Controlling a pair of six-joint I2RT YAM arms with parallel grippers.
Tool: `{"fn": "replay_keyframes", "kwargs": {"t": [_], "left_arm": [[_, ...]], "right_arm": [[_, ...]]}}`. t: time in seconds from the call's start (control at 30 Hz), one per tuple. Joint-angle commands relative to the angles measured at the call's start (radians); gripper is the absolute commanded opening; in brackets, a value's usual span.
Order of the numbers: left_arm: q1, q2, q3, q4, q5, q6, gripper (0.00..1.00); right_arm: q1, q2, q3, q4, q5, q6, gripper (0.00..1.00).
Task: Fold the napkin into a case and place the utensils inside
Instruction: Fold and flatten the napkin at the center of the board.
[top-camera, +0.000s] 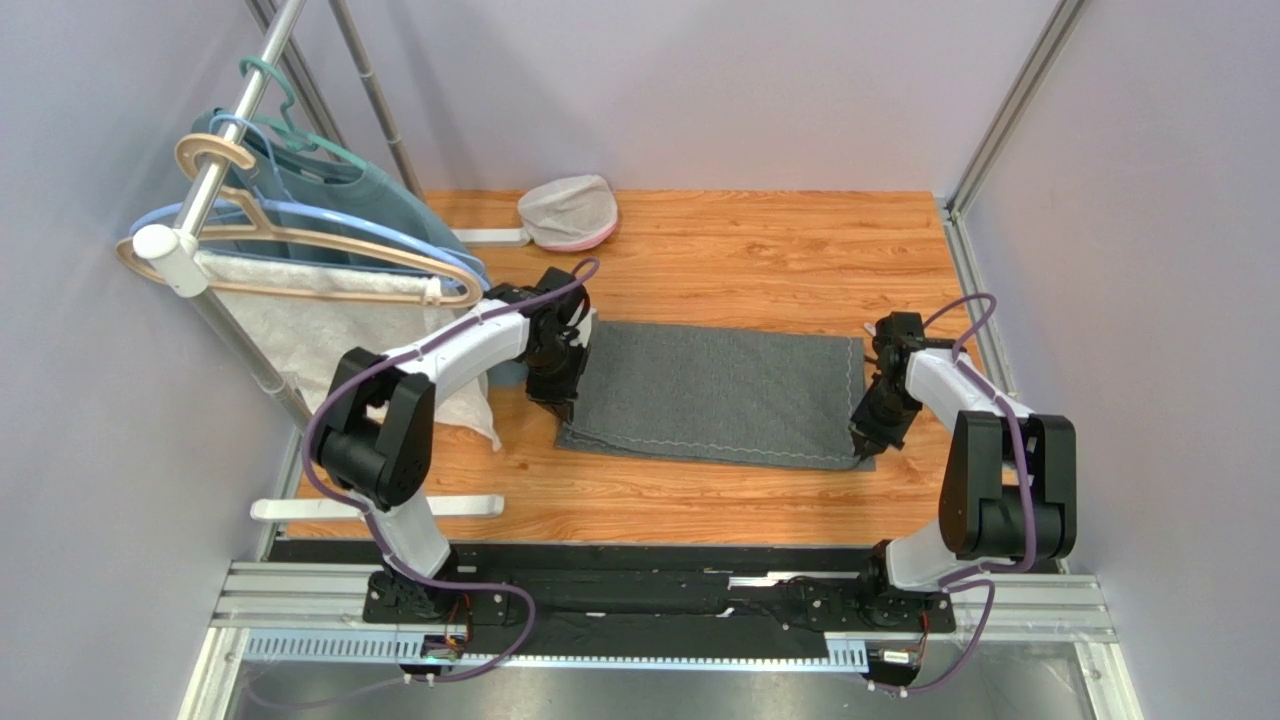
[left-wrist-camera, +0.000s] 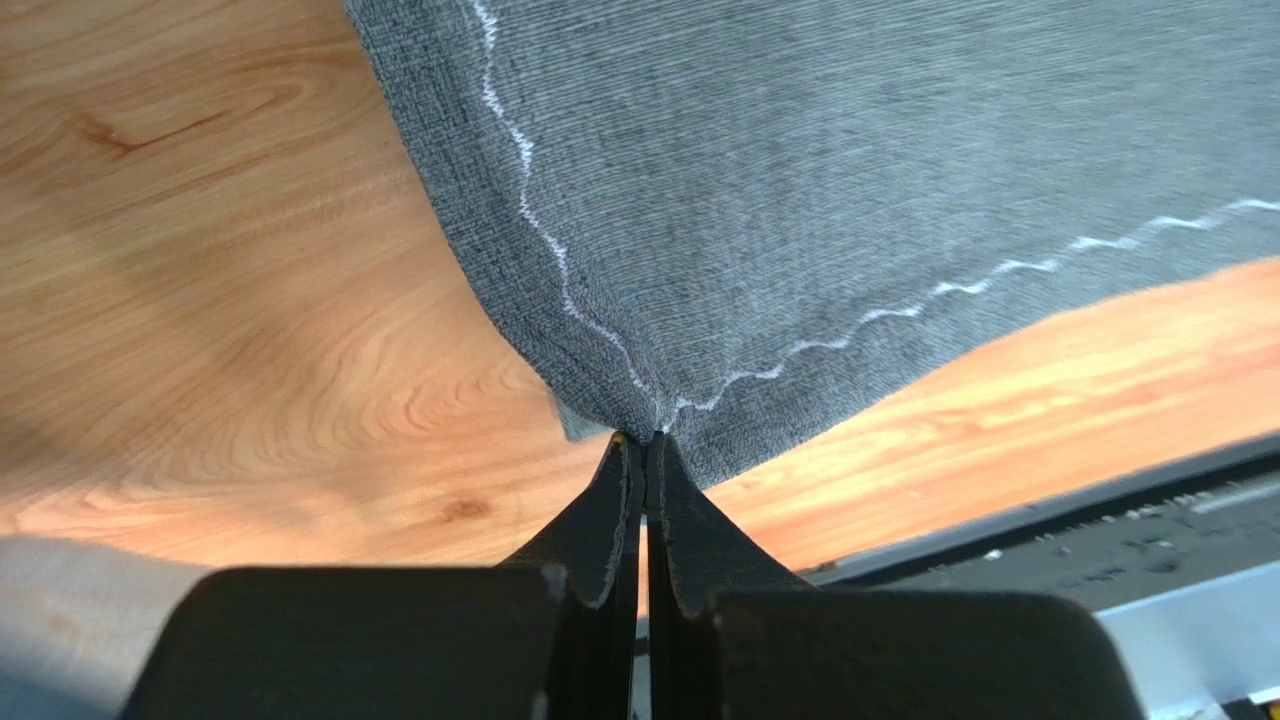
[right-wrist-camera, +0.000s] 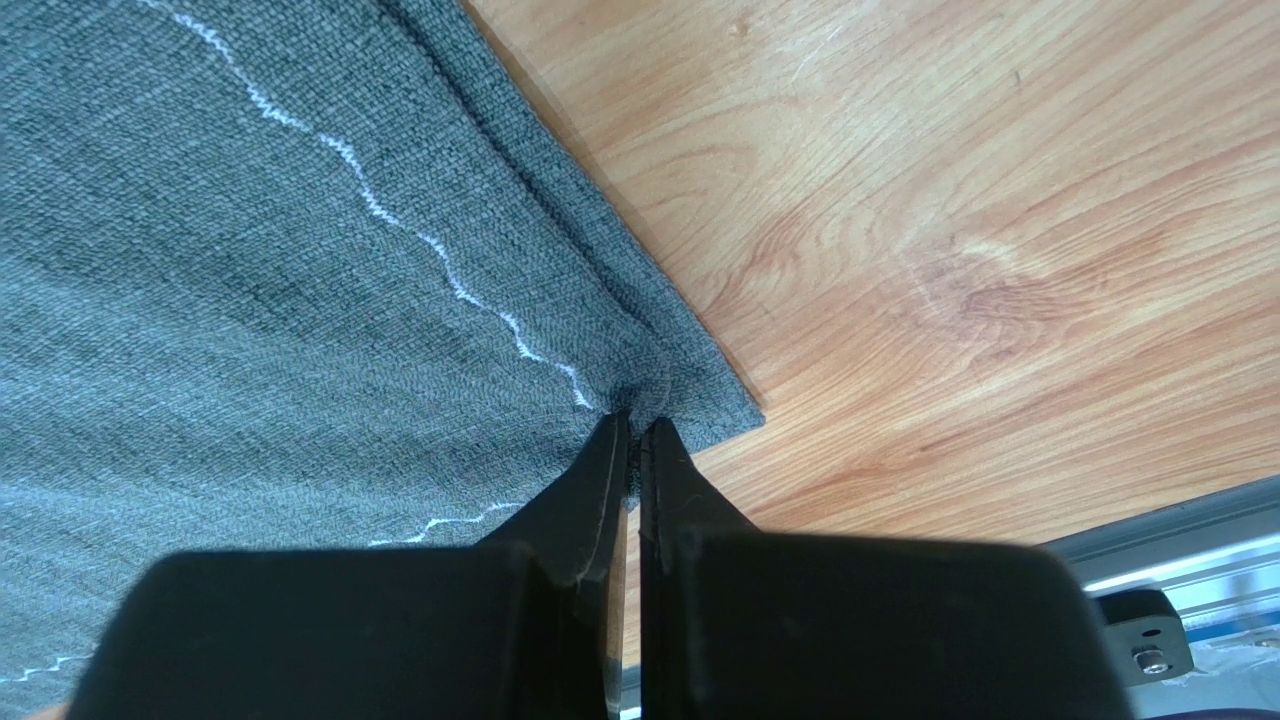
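Note:
The dark grey napkin (top-camera: 715, 396) lies folded in a wide band across the middle of the wooden table, its pale stitched line along the near edge. My left gripper (top-camera: 559, 408) is shut on the napkin's near left corner (left-wrist-camera: 639, 405). My right gripper (top-camera: 867, 438) is shut on the near right corner (right-wrist-camera: 661, 393). In both wrist views the cloth bunches where the closed jaws pinch it. The ends of what look like utensils are in view beside my right gripper.
A rack (top-camera: 241, 135) with hangers, a teal-blue garment (top-camera: 353, 203) and a white towel (top-camera: 323, 338) stands at the left. A pale mesh pouch (top-camera: 570, 212) lies at the table's back. Grey walls close in on both sides; a metal rail (top-camera: 661, 600) runs along the near edge.

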Motion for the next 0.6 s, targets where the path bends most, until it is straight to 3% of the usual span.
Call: {"fn": "replay_keyframes", "kwargs": {"t": [0.0, 0.57], "left_arm": [[0.002, -0.105, 0.015, -0.016, 0.034, -0.028, 0.0], [0.0, -0.076, -0.094, 0.009, 0.01, -0.017, 0.0]], "right_arm": [[0.001, -0.066, 0.025, 0.002, 0.037, 0.013, 0.0], [0.001, -0.073, 0.015, -0.009, 0.054, 0.011, 0.0]]}}
